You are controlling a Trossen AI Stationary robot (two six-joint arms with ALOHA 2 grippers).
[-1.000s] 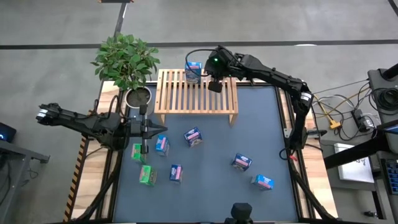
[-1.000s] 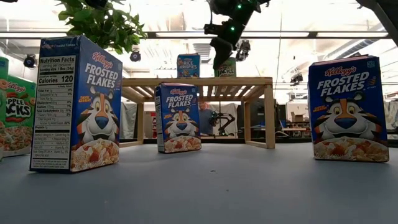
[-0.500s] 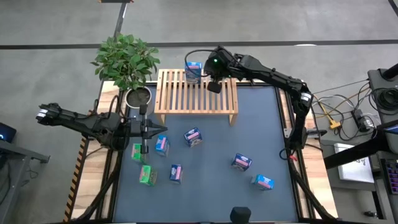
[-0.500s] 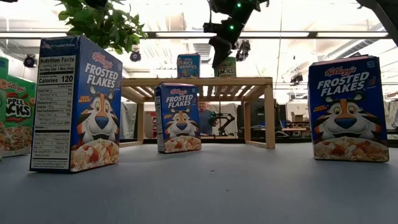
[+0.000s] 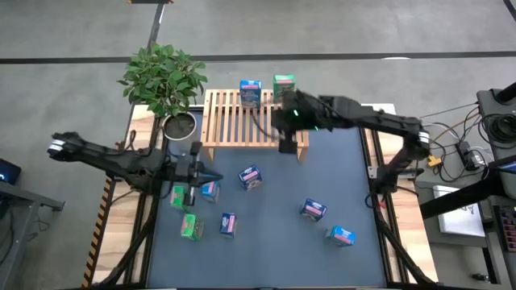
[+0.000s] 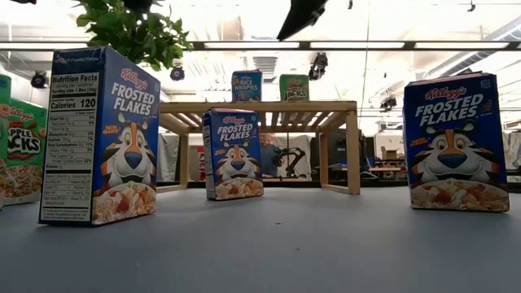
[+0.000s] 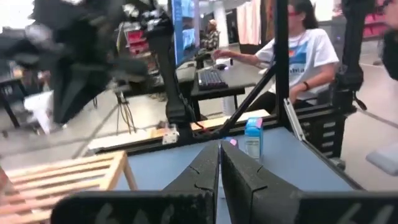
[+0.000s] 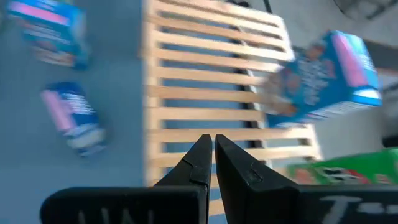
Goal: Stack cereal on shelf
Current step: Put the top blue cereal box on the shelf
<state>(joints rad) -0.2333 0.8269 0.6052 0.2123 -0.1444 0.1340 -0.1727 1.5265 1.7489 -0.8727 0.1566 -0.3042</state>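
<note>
My left gripper [image 5: 199, 175] waits closed by the loose cereal boxes [image 5: 249, 177], two boxes [image 5: 251, 93] stand on the shelf [image 5: 242, 129], and my right gripper [image 5: 287, 145], closed and empty, must next fetch another.

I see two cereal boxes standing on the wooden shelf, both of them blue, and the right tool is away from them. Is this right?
Not quite. Only one box on the shelf is blue; the other is green, as the high and low views show. The right tool is indeed away from them.
</note>
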